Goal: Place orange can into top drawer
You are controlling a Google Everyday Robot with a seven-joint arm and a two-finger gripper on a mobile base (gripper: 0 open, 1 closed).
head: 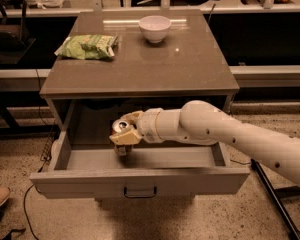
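no readable text, brand or number anywhere. orange can [121, 126], gripped by the gripper [124, 137] over the open top drawer [140, 183], shows mostly its silver top, and its label marks are not legible. green snack bag [87, 46] on the table [195, 69] has a printed pattern, but no words can be made out. white bowl [154, 28] is plain. the drawer front is plain grey.
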